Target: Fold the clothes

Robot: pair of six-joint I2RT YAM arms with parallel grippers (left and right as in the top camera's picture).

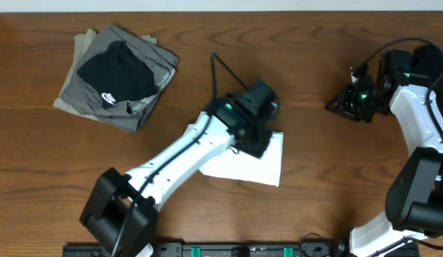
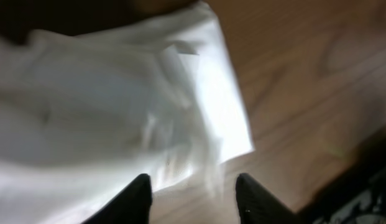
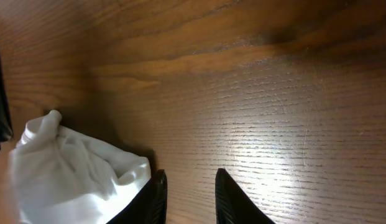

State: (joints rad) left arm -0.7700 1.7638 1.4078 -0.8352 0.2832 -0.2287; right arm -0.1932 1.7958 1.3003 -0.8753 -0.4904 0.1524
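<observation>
The white T-shirt (image 1: pixel 260 165) lies loosely crumpled at the table's middle. My left gripper (image 1: pixel 255 143) hangs over its upper edge. In the left wrist view the shirt (image 2: pixel 118 106) is blurred, and the left gripper (image 2: pixel 193 180) is open just above the shirt's edge with nothing held. Far to the right of the shirt, my right gripper (image 1: pixel 334 106) points left. In the right wrist view this gripper (image 3: pixel 189 174) is open a little over bare wood, with white cloth (image 3: pixel 74 177) left of its fingers.
A folded pile of grey clothes (image 1: pixel 78 82) with a black logo garment (image 1: pixel 118 71) on top lies at the back left. The wooden table (image 1: pixel 335 171) runs bare to the right of the shirt. A black rail (image 1: pixel 207 250) lines the front edge.
</observation>
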